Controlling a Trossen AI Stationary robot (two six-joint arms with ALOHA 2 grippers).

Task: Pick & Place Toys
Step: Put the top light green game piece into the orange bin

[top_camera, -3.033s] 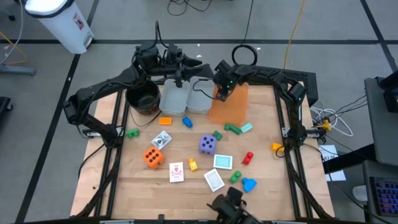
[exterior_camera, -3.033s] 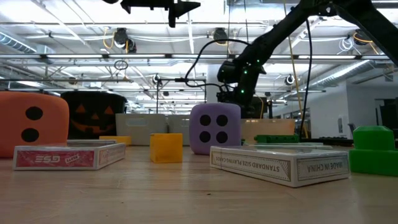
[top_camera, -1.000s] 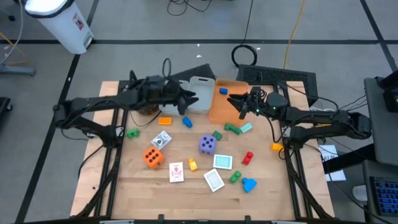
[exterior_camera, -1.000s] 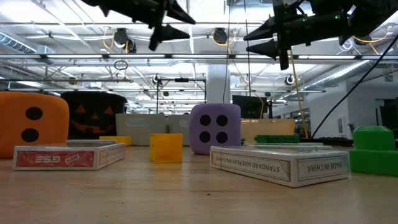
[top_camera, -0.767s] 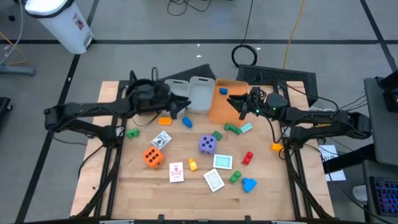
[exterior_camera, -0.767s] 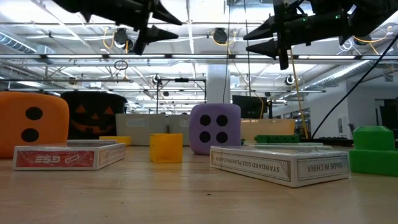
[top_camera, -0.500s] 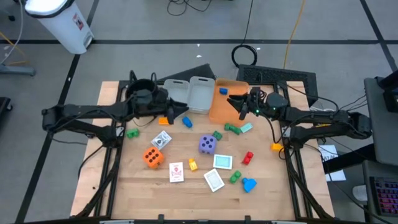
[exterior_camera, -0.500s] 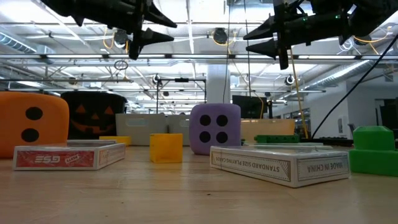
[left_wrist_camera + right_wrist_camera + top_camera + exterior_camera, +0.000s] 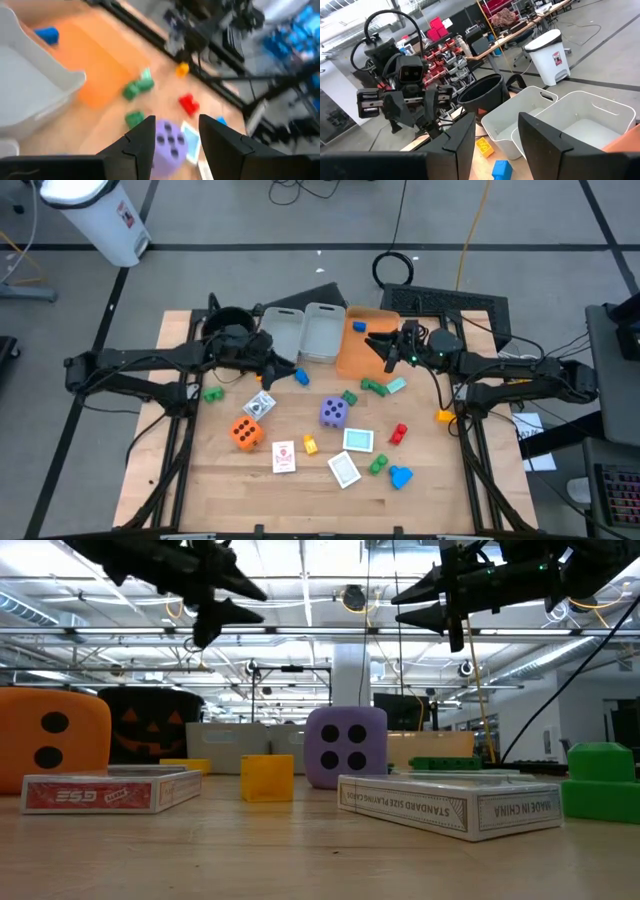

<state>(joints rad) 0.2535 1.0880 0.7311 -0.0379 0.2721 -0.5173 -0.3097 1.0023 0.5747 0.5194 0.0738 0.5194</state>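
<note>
Two dark, slender jointed arms, black cables looped along the links; tapered black fingers (image 9: 457,137) at each tip; small green light glowing near right wrist.

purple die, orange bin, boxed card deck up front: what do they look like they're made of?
Purple cube die with black pips: likely foam, going by its matte skin and rounded corners. Translucent orange bin: plastic, smooth, with light showing through its wall. White rectangular card box reading "STANDARD SIZE PLAYING CARDS": printed paperboard, slightly glossy, with crisp folded edges.

The left gripper (image 9: 283,370) hovers beside the blue block (image 9: 301,377); the right gripper (image 9: 378,343) hangs over the orange bin (image 9: 362,362).
</note>
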